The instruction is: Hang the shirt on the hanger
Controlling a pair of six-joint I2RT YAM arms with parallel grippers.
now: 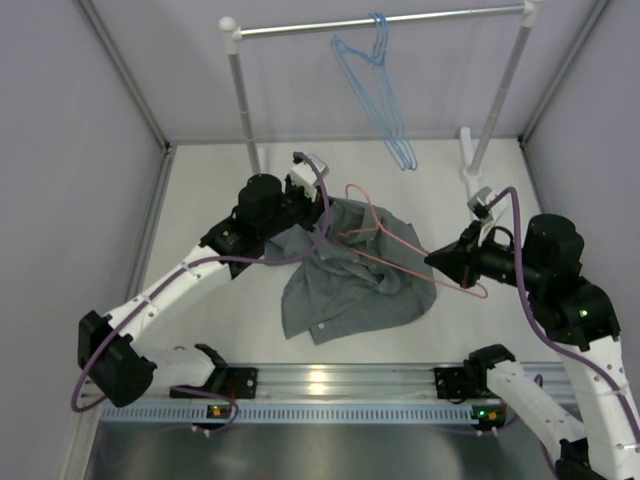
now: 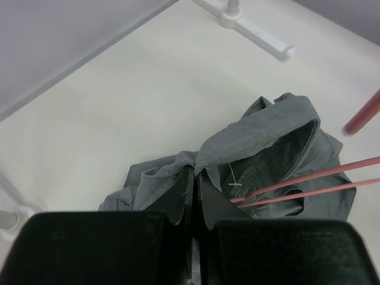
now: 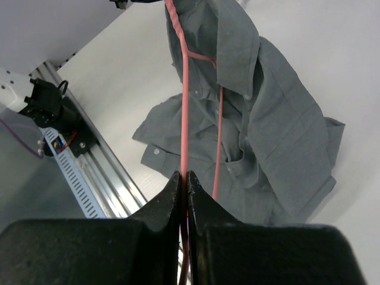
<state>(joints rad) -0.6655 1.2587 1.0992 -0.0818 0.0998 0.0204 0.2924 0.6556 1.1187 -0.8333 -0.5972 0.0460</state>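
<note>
1. The left pincer [image 2: 195,178] is clamped shut on the shirt [image 1: 350,290] by its collar, holding it up midway between the side edges of the worktop [image 1: 210,200] so the neck gapes.
2. The right pincer [image 3: 184,181] pinches the hanger [image 3: 184,107] wire, likely to steer it into that opening.

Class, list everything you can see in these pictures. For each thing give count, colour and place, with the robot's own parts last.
shirt: 1, grey, crumpled mid-table, pinched near its collar
hanger: 1, pink, lying across the shirt, one end gripped
blue hangers: two or so, light blue, hanging on the rack's bar
rack: 1, white posts with a silver bar, far end of the table
table: 1, cream, under everything
rail: 1, silver, near edge by the arm bases
arms: 2, black and white, one on each side
left gripper: 1, black, shut on the shirt
right gripper: 1, black, shut on the hanger
</note>
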